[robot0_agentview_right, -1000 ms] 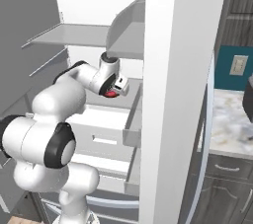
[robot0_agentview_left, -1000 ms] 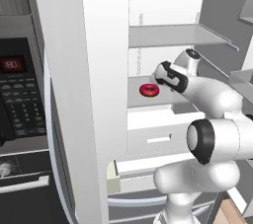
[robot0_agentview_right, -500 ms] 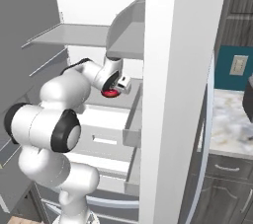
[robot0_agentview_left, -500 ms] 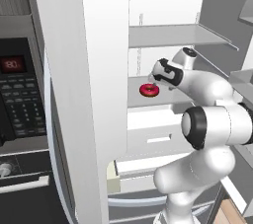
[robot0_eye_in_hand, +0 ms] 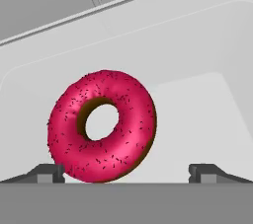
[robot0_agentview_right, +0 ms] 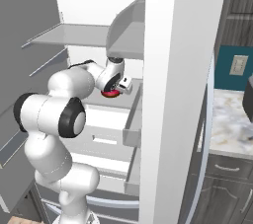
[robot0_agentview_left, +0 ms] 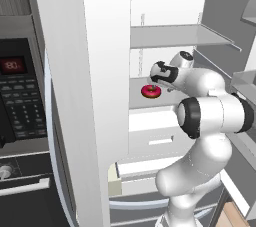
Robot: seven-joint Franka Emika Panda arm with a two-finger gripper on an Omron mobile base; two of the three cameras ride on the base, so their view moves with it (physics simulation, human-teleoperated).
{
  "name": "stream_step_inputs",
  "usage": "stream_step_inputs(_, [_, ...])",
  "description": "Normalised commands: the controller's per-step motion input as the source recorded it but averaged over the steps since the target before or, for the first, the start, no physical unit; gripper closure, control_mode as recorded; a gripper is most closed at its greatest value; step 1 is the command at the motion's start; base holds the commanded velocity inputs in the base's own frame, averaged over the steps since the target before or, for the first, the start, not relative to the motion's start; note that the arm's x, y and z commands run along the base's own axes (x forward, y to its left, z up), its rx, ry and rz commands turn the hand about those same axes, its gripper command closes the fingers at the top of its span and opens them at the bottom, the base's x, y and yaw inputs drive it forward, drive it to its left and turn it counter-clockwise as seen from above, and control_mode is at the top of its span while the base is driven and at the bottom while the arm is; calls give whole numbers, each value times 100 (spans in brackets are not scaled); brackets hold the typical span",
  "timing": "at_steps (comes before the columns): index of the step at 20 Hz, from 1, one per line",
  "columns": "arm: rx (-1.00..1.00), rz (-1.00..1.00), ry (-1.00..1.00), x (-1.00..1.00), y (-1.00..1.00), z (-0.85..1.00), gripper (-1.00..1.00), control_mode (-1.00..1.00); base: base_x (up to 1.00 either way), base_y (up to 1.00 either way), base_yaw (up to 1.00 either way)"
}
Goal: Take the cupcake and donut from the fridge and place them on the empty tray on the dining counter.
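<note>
The fridge [robot0_agentview_left: 100,71] stands with its doors open. On a white inner shelf lies the donut [robot0_agentview_left: 150,91] [robot0_agentview_right: 109,93], a ring with glossy red-pink glaze and dark sprinkles. My gripper [robot0_agentview_left: 154,84] [robot0_agentview_right: 113,88] reaches into the fridge and hovers just above it, open. In the hand view the donut [robot0_eye_in_hand: 102,125] lies close between my gripper [robot0_eye_in_hand: 126,173] tips, nearer the left fingertip [robot0_eye_in_hand: 48,172], and no contact shows. The cupcake, the tray and the dining counter are out of view.
A glass shelf [robot0_agentview_left: 175,36] hangs above my hand. White drawers [robot0_agentview_left: 160,141] sit below the donut's shelf. The left door [robot0_agentview_left: 75,121] and right door [robot0_agentview_right: 183,94] flank my arm. A black oven panel [robot0_agentview_left: 20,96] is at the left, a marble-topped cabinet [robot0_agentview_right: 225,119] at the right.
My hand has pushed further into the fridge and come down closer over the donut, with the elbow swinging across. The donut has not moved and the jaws stay open.
</note>
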Motion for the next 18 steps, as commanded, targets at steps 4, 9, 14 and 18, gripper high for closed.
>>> stream_step_inputs(4, [0,0,1,34,-4,-11,-100,-100,0,0,0])
stream_step_inputs(9, [0,0,2,14,0,-13,-100,-100,0,0,0])
stream_step_inputs(14, [0,0,4,14,0,-16,-100,-100,0,0,0])
stream_step_inputs(18, [0,0,3,16,0,-19,-100,-100,0,0,0])
